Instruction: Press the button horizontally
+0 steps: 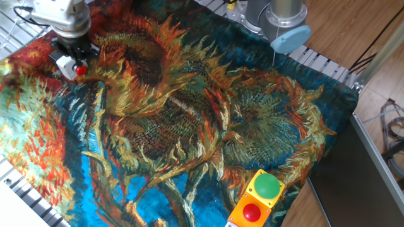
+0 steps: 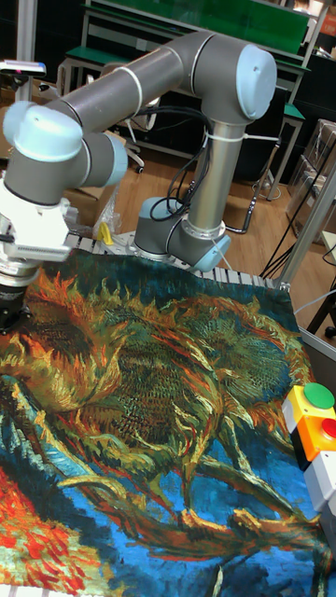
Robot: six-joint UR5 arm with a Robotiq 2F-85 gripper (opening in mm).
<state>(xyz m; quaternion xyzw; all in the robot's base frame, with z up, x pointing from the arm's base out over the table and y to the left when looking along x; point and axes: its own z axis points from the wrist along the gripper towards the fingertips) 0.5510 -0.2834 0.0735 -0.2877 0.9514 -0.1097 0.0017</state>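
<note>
**Q:** While the arm was at the far corner, what sat closest to the fixed camera?

**A:** A yellow-orange box [image 1: 255,200] lay at the near edge of the sunflower cloth [image 1: 189,120], carrying 2 large buttons, 1 green and 1 red. In the tall fixed view it sat at the right edge of the cloth.

**Q:** And beyond it?

**A:** Bare painted cloth covered the middle of the table. The arm's base [image 2: 182,233] stood at the cloth's far side, with wooden floor behind it.

**Q:** Where was the button?

**A:** At the far left corner of the cloth. The button [image 1: 81,70] was small, round and red, sticking out sideways from a small white-grey box [image 1: 65,64] that rested on the cloth.

**Q:** How did the gripper stand?

**A:** The gripper [image 1: 68,48] hung directly above that box, its dark lower part very close to the box top; I could not tell whether they touched. The white wrist body hid the fingertips in the fixed view, and the tall fixed view cut them off at its left edge, so I could not tell how far apart the fingers were or whether they held anything.
</note>
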